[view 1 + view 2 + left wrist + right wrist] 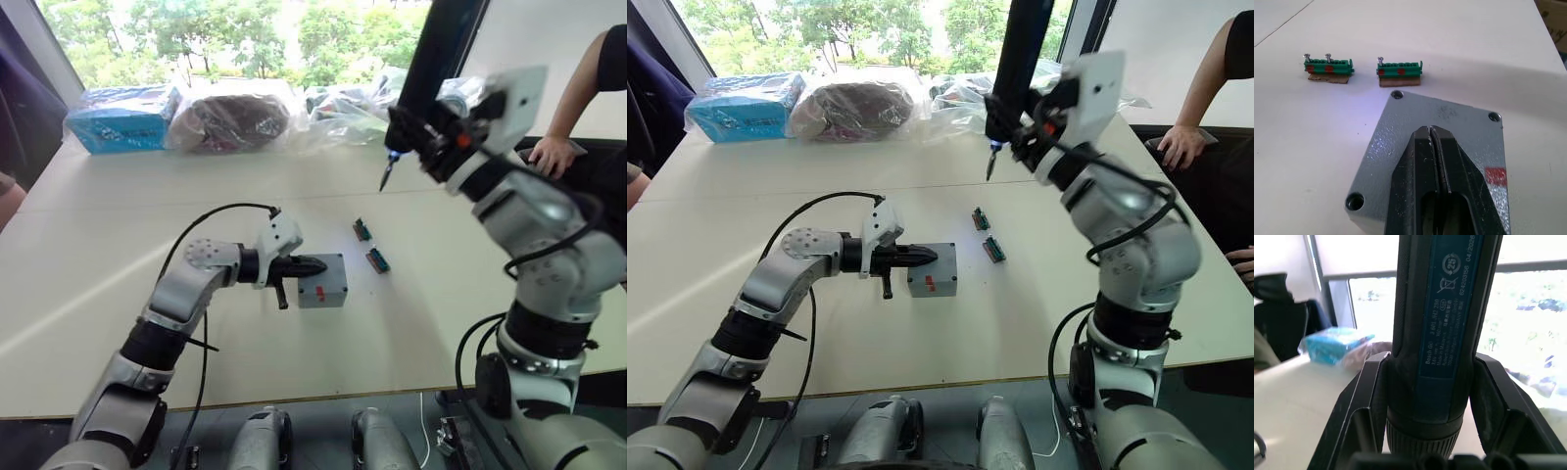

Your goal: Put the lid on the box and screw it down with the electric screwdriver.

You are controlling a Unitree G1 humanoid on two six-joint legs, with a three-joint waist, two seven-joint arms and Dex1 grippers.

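Observation:
The grey lid (1449, 117), with corner screw holes and a red mark, lies flat on the box (321, 303), which is mostly covered by it, at mid-table. My left gripper (318, 265) is shut, and its fingertips (1422, 142) rest on top of the lid. High above the table to the right, my right gripper (431, 132) is shut on the electric screwdriver (436, 59). The black tool points down, its bit tip hanging well above and beyond the box. Its label fills the space between the right fingers (1361, 396).
Two green connector blocks (362, 230) (377, 259) with small screws lie just right of the box. A blue package (122, 122) and plastic bags (235, 117) line the far edge. A person's hand (554, 152) rests at the table's right side.

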